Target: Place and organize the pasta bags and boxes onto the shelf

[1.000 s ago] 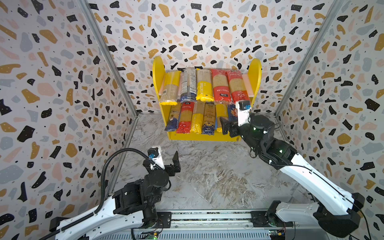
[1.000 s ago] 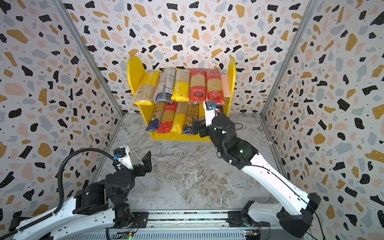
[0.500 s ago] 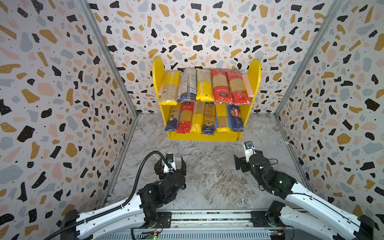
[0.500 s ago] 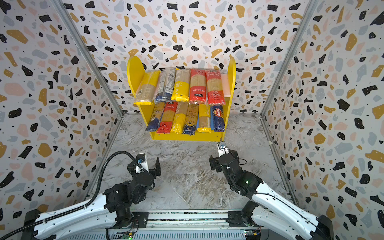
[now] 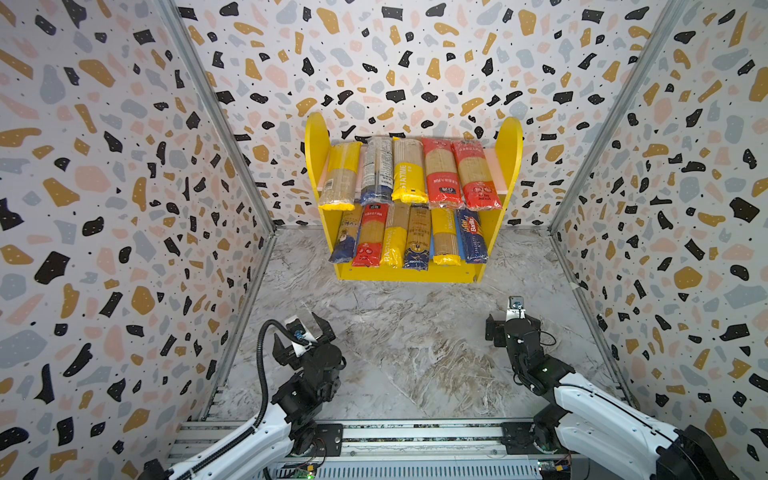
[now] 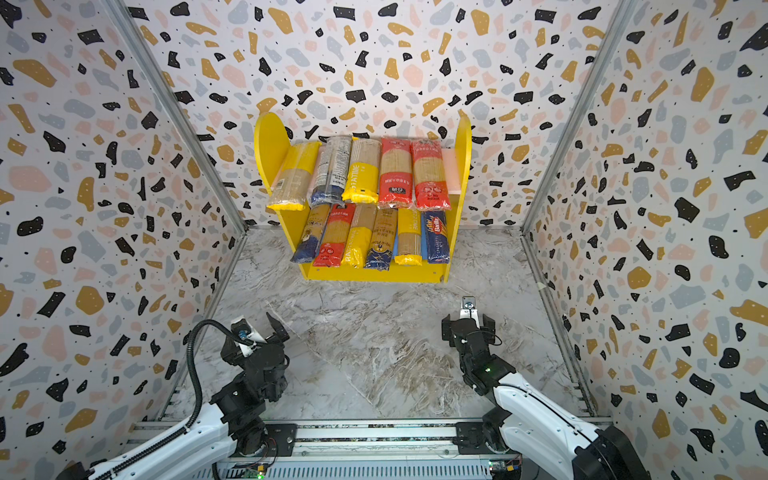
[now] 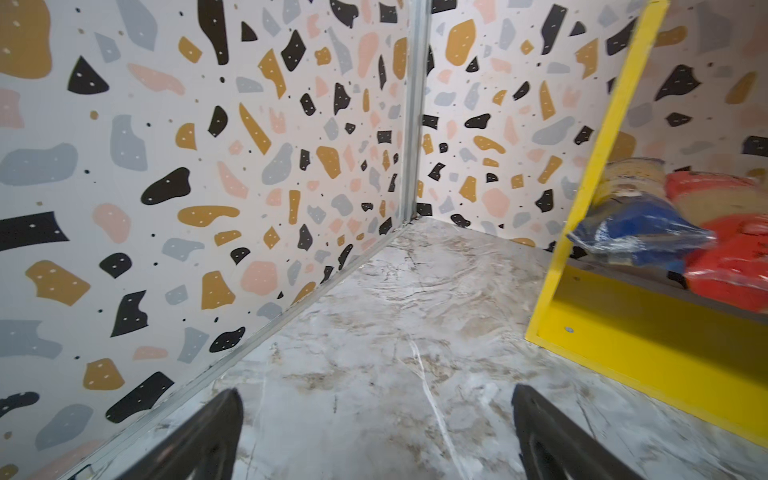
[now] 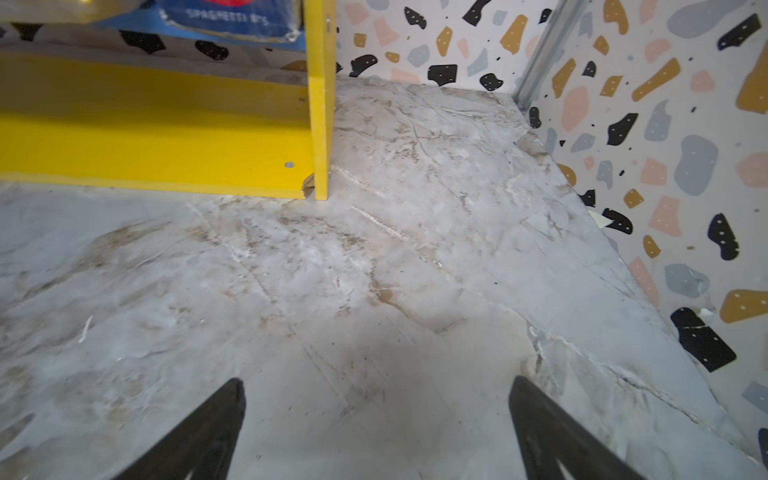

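The shelf (image 5: 407, 275) (image 6: 374, 275) stands against the back wall in both top views, yellow with round-topped sides. Several pasta bags (image 5: 409, 172) lie side by side on its upper board. Several more (image 5: 409, 237) fill the lower board, with the dark blue Barilla pack (image 5: 471, 237) (image 6: 435, 239) at the right end. My left gripper (image 5: 296, 326) (image 7: 376, 399) is open and empty near the front left. My right gripper (image 5: 513, 328) (image 8: 376, 386) is open and empty at the front right, short of the shelf's right foot (image 8: 320, 124).
Terrazzo-patterned walls (image 5: 124, 208) close in the left, back and right sides. A metal rail (image 5: 415, 436) carrying both arm bases runs along the front edge. The marble floor (image 5: 415, 340) lies between the grippers and the shelf.
My right gripper has drawn back from the right end of the lower board to the front right, leaving the Barilla pack there. The left gripper has shifted slightly near the front.
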You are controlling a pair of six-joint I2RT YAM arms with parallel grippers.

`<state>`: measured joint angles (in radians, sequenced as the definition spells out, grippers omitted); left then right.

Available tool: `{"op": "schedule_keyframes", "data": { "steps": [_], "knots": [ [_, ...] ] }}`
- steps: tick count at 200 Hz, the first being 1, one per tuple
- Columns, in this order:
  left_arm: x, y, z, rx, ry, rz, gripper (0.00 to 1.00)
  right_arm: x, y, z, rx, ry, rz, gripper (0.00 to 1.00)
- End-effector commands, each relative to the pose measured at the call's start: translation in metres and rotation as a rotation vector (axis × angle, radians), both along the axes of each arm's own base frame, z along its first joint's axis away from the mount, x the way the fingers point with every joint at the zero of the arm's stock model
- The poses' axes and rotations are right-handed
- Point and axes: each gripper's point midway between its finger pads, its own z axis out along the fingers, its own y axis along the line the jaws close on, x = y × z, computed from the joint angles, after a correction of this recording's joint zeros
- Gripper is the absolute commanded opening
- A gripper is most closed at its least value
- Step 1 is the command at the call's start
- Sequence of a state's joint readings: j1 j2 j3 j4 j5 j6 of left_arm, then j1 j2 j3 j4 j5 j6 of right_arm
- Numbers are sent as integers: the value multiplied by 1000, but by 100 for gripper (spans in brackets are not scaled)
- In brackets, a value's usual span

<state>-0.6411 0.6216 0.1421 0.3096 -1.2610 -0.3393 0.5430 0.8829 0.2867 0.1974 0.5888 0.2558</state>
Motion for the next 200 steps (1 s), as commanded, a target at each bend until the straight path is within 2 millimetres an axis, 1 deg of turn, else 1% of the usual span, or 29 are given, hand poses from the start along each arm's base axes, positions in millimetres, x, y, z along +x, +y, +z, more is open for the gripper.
{"op": "schedule_keyframes", "data": {
  "steps": [1,15,27,42,53,64,73,98,105,110,119,131,140,156,161,165,169,172,181,185,193,200],
  "knots": [
    [17,10,18,-53,-87,15,100,15,-2,38,63,-171,-29,99],
    [25,23,12,-43,-65,50,100,17,-15,43,55,-210,-78,99],
    [28,30,2,-15,-42,73,100,19,-29,49,52,-249,-127,99],
    [31,31,-7,44,0,76,99,22,-43,55,55,-301,-152,99],
    [35,28,-12,80,26,66,99,25,-51,54,63,-318,-155,99],
    [39,26,-16,94,32,54,100,31,-60,47,71,-313,-157,99],
    [43,24,-14,105,28,38,99,36,-66,41,74,-305,-165,99],
    [55,21,-10,121,-3,-1,100,46,-80,16,64,-274,-189,99],
    [61,19,-13,110,-12,-36,99,51,-82,14,55,-272,-187,99],
    [67,16,-14,104,-20,-73,99,55,-79,12,55,-254,-167,99],
    [75,12,-20,115,2,-107,100,60,-75,17,40,-277,-134,99],
    [78,9,-21,131,-4,-120,99,62,-72,24,34,-325,-107,99],
    [79,9,-22,129,10,-126,99,65,-69,23,22,-323,-83,99],
    [84,6,-25,123,30,-171,99,67,-64,19,18,-336,-33,99],
    [85,5,-25,124,25,-179,100,68,-62,15,18,-341,-16,99],
    [86,5,-25,122,25,-184,100,68,-60,8,16,-325,-1,99],
    [88,6,-27,118,28,-188,99,72,-58,11,16,-352,8,99],
    [89,6,-29,112,33,-197,99,75,-57,11,3,-353,17,99],
    [94,5,-34,108,47,-216,100,77,-55,6,10,-323,29,99],
    [95,5,-35,113,46,-214,100,76,-55,0,19,-289,46,99],
    [96,7,-34,105,27,-222,100,79,-55,-1,28,-276,51,99],
    [98,7,-35,101,43,-224,100,79,-55,0,23,-285,49,99]
  ]
}}
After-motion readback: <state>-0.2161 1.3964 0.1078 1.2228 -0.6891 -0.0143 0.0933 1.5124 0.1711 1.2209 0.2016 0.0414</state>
